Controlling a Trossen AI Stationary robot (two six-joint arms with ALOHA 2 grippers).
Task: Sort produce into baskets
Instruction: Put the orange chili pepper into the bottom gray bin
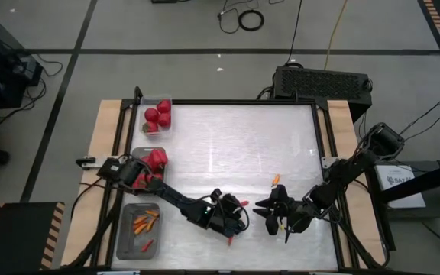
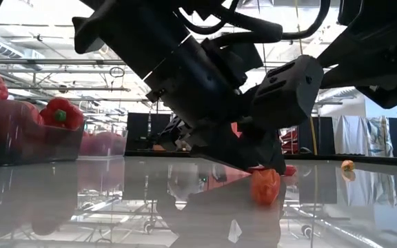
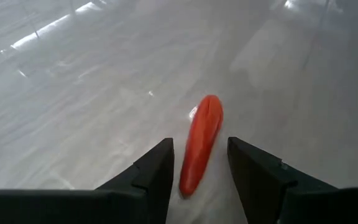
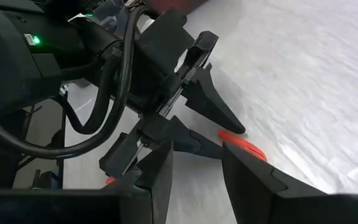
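A slim red chili (image 3: 201, 144) lies flat on the white table, and my left gripper (image 3: 197, 165) stands open over it, slanting down, with one finger on each side and a gap to both. The right wrist view shows the same chili (image 4: 244, 144) between those fingers. In the high view this is near the table's front middle (image 1: 243, 202). My right gripper (image 1: 266, 217) hovers open and empty just to the right of it, pointing at the left gripper. A second small orange chili (image 1: 276, 180) lies farther back.
Along the left edge stand three baskets: a small clear one (image 1: 166, 99) with tomatoes at the back, a grey one (image 1: 136, 151) with bell peppers in the middle, and a grey one (image 1: 125, 243) with chilies at the front. The two grippers are close together.
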